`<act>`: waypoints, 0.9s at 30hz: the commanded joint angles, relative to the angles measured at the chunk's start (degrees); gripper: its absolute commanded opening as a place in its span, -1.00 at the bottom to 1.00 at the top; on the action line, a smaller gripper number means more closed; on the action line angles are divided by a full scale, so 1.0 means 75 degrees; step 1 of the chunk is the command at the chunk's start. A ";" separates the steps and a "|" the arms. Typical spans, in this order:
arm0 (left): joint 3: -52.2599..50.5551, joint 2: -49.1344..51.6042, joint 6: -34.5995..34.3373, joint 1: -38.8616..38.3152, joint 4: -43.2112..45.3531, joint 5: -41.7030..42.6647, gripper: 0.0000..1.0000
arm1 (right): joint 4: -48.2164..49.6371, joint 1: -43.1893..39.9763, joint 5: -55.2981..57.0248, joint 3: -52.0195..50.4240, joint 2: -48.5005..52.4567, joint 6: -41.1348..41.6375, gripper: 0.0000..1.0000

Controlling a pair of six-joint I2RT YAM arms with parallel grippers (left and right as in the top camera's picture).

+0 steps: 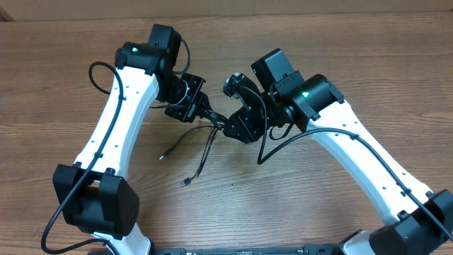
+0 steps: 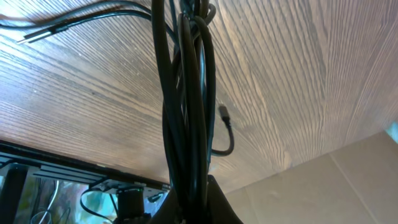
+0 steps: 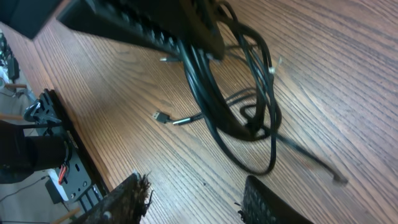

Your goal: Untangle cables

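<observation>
Cables [image 1: 202,142] are being held in a black bunch by the jaws of the left arm [image 1: 117,117], which are clamping tight on them over the middle of the wooden desk [image 1: 71,57], with loose strands hanging above the wood. The jaws of the right arm [image 1: 354,142] are hovering just beside the bunch.

From the left wrist, the cables [image 2: 186,112] are running out of the closed jaws as a thick twisted bundle, one small plug [image 2: 222,112] curling free.

From the right wrist, the jaws are standing open and gripping nothing, fingers [image 3: 127,199] apart over the desk. The looped cables [image 3: 211,106] are dangling ahead, a silvery plug end [image 3: 160,117] hanging above the wood.
</observation>
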 commanded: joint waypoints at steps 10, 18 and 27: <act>0.0117 -0.0239 -0.0047 -0.0038 0.0207 0.0300 -0.92 | 0.0192 0.0166 -0.0061 -0.0283 0.0828 -0.0058 -0.27; 0.0117 -0.0239 -0.0041 -0.0032 0.0297 0.0370 -0.92 | 0.0810 0.0169 -0.0178 -0.0533 0.0766 0.0627 -0.92; 0.0117 -0.0239 -0.0364 0.0449 0.0901 -0.0452 -0.91 | -0.0128 0.0038 -0.0799 -0.0484 -0.1221 0.0801 -0.92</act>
